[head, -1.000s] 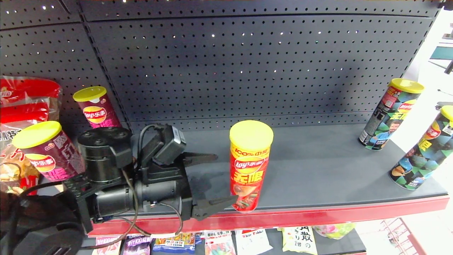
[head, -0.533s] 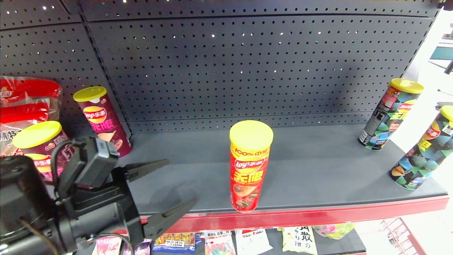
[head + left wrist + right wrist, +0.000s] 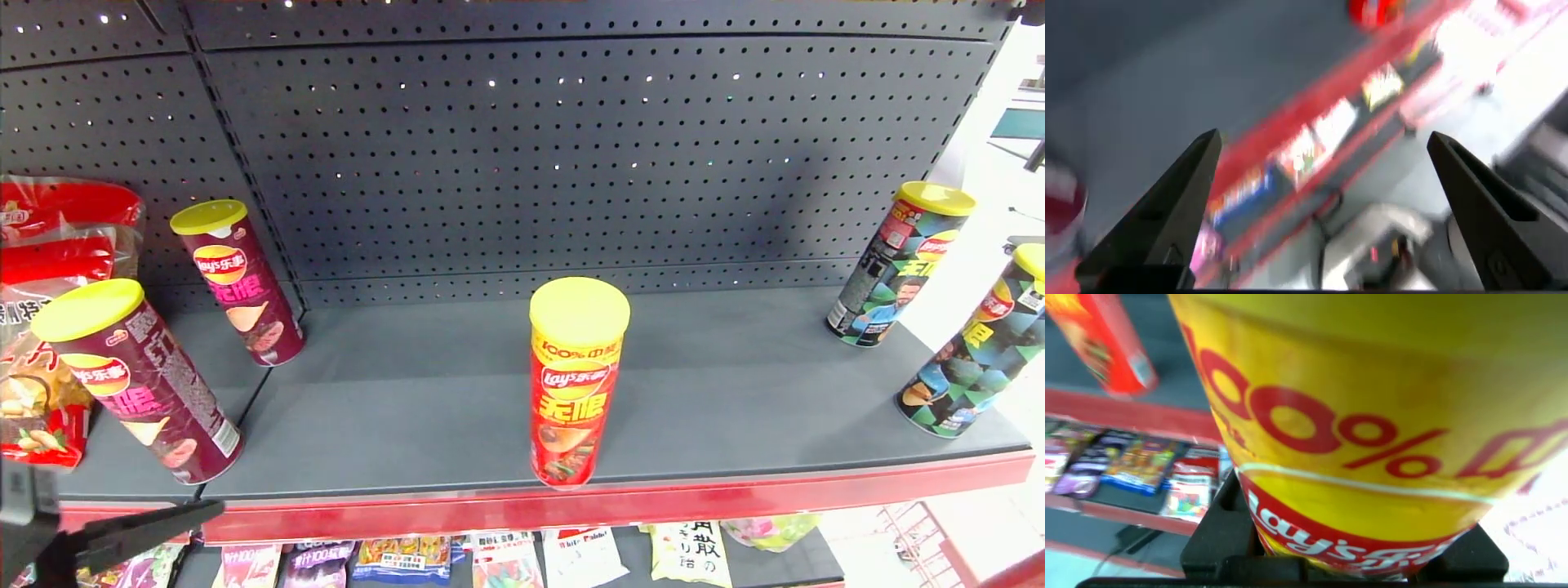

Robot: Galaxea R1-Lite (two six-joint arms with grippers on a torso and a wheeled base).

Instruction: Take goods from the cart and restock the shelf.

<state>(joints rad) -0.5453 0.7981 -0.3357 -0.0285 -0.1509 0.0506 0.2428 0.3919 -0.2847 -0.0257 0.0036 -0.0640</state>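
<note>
Left pincer (image 3: pixel 1323 137) has pulled back from the shelf (image 3: pixel 735 384): a second ago it sat beside the red can (image 3: pixel 575 384); now you only catch one dark finger (image 3: pixel 139 527) low at the left corner of the head view, below the shelf's red lip (image 3: pixel 735 494). Red can hasn't moved.

Left pincer is spread wide, nothing between the fingers. Its wrist view is motion-blurred, so don't trust detail there.

Right pincer (image 3: pixel 1372 563) is pinching a second can (image 3: pixel 1372 441), yellow with red print, sitting right up against the wrist camera. You can see the red can (image 3: pixel 1110 343) farther off in that same view.

On the shelf: red can stands upright with a yellow lid, near the front edge, roughly mid-shelf, well apart from everything else. Two purple cans (image 3: pixel 139 384) (image 3: pixel 237 282) stand at the left, one near the front, one near the back. Snack bags (image 3: pixel 49 245) are just beside them at the far left. Two dark patterned cans (image 3: pixel 898 261) (image 3: pixel 971 351) stand at the right end. Packets (image 3: pixel 506 559) line the shelf below.
</note>
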